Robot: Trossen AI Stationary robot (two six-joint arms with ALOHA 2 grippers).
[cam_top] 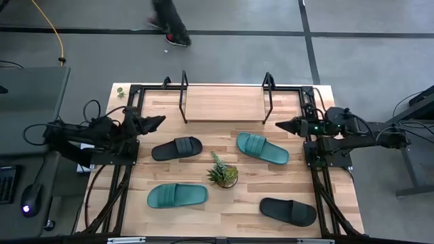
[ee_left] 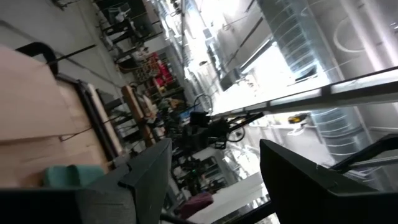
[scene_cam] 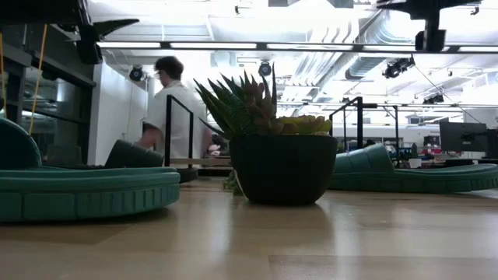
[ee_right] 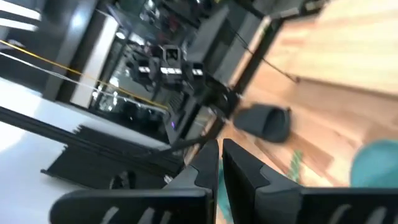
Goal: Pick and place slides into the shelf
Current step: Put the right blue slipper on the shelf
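Wooden table (cam_top: 190,217) — 4 slides (cam_top: 177,148), plant (cam_top: 223,173); person (cam_top: 169,20) behind.

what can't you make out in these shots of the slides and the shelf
- Low view: the plant hides most of the shelf; one black slide is unseen.
- Left wrist view: blurred, only a corner of a teal slide shows.
- Right wrist view: the teal slide is cut off by the edge.

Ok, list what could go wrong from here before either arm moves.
1. The small spiky green potted plant stands among all four slides; a reach for the teal rubber slide beside it could tip it.
2. The low wooden shelf has black bar end frames; a carried slide might catch on one.
3. The left gripper and right gripper face each other, so both heading to the shelf could collide.
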